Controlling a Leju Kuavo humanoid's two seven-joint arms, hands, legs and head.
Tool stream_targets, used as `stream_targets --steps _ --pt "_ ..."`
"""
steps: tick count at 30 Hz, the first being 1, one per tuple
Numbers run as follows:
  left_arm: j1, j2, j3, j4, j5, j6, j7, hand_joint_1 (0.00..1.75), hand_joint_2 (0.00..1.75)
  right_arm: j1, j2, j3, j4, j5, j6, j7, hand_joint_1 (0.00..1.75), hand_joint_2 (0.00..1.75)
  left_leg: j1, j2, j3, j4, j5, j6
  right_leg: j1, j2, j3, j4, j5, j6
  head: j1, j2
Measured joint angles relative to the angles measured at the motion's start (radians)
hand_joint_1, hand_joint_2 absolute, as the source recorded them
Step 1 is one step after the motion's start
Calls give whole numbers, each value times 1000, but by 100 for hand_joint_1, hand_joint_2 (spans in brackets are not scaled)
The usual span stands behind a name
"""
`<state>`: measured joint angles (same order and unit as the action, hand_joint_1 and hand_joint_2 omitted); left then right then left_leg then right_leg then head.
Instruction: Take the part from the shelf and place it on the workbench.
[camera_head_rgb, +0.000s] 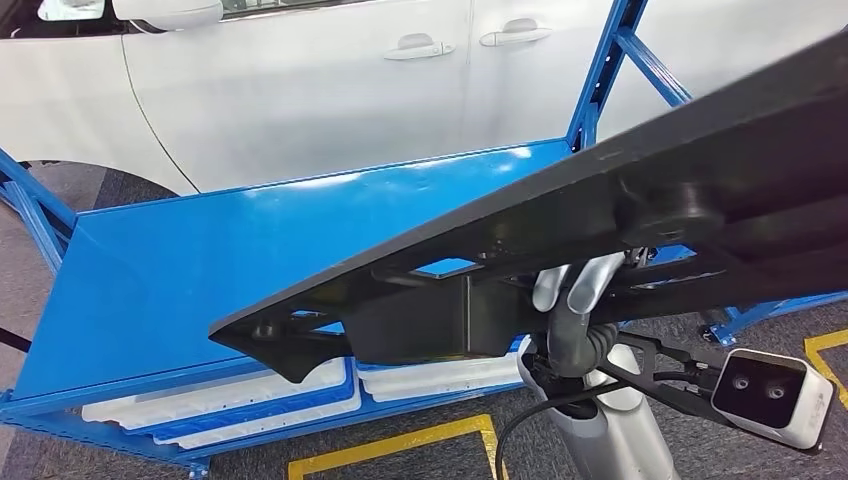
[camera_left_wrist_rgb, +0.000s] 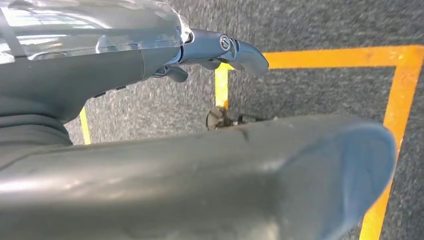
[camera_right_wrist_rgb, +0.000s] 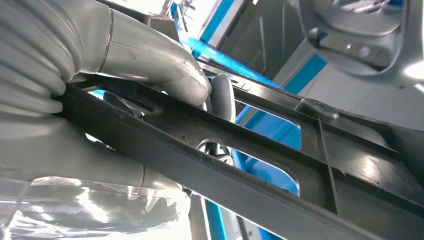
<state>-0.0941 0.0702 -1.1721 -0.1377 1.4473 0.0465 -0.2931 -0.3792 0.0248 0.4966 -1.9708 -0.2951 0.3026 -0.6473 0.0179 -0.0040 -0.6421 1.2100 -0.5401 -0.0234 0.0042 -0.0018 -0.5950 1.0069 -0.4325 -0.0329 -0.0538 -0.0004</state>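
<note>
One long black part slanted across the head view above the blue shelf, lifted clear of it, presumably for carrying to the workbench. It was a ribbed plastic moulding with cut-out openings, and the right hand gripped one rib from beneath. The left hand hung over the floor, fingers seemingly loose around nothing, though that close view was poor.

One long black plastic part, one blue shelf, two white trays under it, one white car, two door handles.
</note>
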Motion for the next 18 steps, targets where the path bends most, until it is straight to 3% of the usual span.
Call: stream_targets --steps 2,3,7,9,11,12,13,14,15,17,18 --pt "-2 6 7 0 0 2 8 0 0 -16 -12 6 -3 -17 -4 -12 175 175 -4 0 84 -142 42 13 4 0 -5 5 4 5 0 0" --pt "-3 9 9 0 0 4 12 0 0 -24 -19 7 -3 -29 -4 -18 175 175 -7 0 106 -183 52 18 5 0 -7 7 7 9 0 0" --pt "0 17 18 0 0 12 18 0 0 -38 -54 8 -3 -61 3 -32 175 175 -9 2 104 -208 74 35 4 0 -18 15 8 33 0 0" --pt "-1 19 22 1 0 15 19 0 0 -40 -69 8 -2 -71 6 -33 175 175 -3 6 91 -215 92 47 0 2 -47 80 -52 44 0 0" --pt "-2 22 27 1 0 18 19 0 0 -39 -78 8 -2 -77 6 -33 175 175 -4 7 70 -214 107 51 -8 3 -93 209 -139 54 0 0" --pt "-1 23 29 1 0 19 19 0 0 -38 -81 8 -1 -78 5 -33 175 175 -4 8 59 -213 114 50 -12 2 -108 266 -165 58 0 0" --pt "0 23 32 1 0 20 20 0 0 -38 -83 9 0 -78 5 -33 175 175 -4 8 49 -212 121 49 -16 2 -108 293 -170 62 0 0" --pt "0 24 35 1 0 22 19 0 0 -38 -84 10 0 -79 4 -33 175 175 -4 8 40 -211 127 46 -20 2 -89 281 -157 65 0 0" --pt "1 24 38 1 0 24 18 0 0 -38 -85 11 0 -79 4 -33 175 175 -3 8 32 -210 133 43 -23 2 -50 232 -130 66 0 0" --pt "1 24 43 1 0 28 15 0 0 -38 -85 14 0 -81 5 -33 175 175 -2 7 19 -204 144 33 -25 2 49 84 -91 65 0 0" --pt "1 25 45 1 0 29 12 0 0 -38 -86 15 0 -83 5 -33 175 175 -3 6 15 -202 149 27 -23 3 80 32 -82 61 0 0"
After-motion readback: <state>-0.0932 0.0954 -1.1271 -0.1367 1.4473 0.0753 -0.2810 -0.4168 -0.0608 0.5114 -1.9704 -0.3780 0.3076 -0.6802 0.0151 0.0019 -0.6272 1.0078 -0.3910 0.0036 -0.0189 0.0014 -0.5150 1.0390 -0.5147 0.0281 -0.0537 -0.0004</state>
